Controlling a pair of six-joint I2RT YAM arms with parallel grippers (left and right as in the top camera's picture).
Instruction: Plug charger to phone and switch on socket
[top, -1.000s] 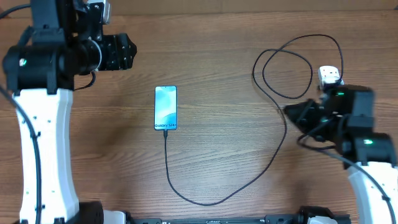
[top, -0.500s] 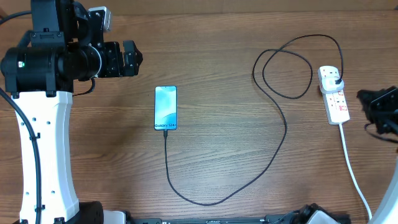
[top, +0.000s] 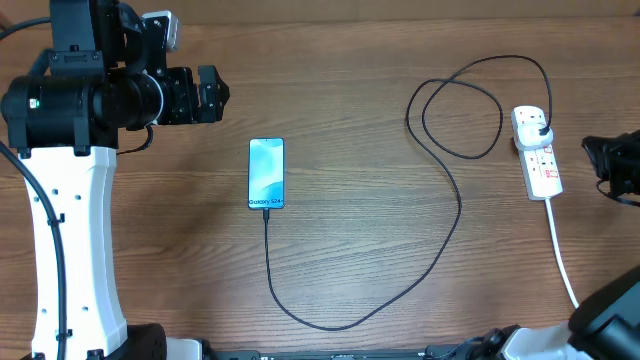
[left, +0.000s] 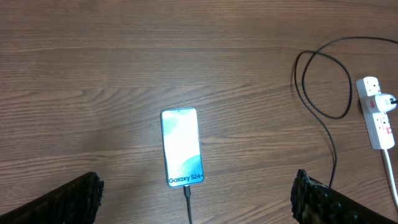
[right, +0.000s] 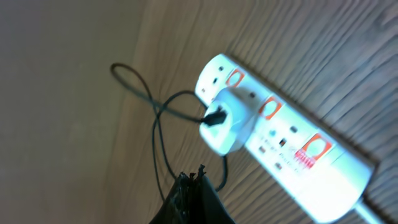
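The phone (top: 266, 173) lies flat mid-table, its blue screen lit, and also shows in the left wrist view (left: 182, 147). The black charger cable (top: 442, 250) is plugged into the phone's near short edge. It curves right, makes a loop and ends at a plug (top: 538, 124) seated in the white socket strip (top: 541, 164). My left gripper (top: 218, 95) is open and empty, up and left of the phone; its fingers (left: 198, 188) are spread wide. My right gripper (top: 592, 152) is right of the strip, apart from it. Its fingers (right: 196, 182) are shut and empty, with the strip (right: 292, 146) and plug (right: 227, 127) beyond them.
The strip's thick white cord (top: 561, 255) runs to the table's front right edge. The cable's loop (top: 462, 115) lies left of the strip. The wooden tabletop (top: 370, 100) stretches between the phone and the loop.
My right arm has pulled back to the right, uncovering the socket strip. My left gripper has barely moved. Phone and cable have not moved.
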